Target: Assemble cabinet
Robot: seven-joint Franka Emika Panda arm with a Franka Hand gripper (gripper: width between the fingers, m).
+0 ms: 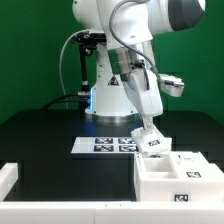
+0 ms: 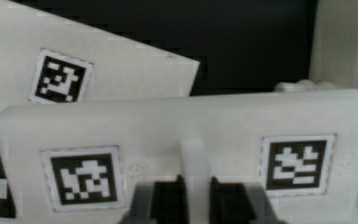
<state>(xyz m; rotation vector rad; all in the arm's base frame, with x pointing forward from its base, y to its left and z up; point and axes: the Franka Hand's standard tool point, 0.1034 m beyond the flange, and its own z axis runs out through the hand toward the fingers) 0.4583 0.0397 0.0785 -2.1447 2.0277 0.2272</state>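
Bright, even light; whites nearly blown out; wrist view soft, perhaps out of focus.

The cabinet (image 1: pixel 165 181) blocks the exterior view's right; table (image 1: pixel 45 140) lies open leftward.

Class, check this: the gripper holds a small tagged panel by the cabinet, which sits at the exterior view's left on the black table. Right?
Wrong side: the exterior view shows the cabinet at its right, on the black table. The gripper holds the small tagged panel by it.
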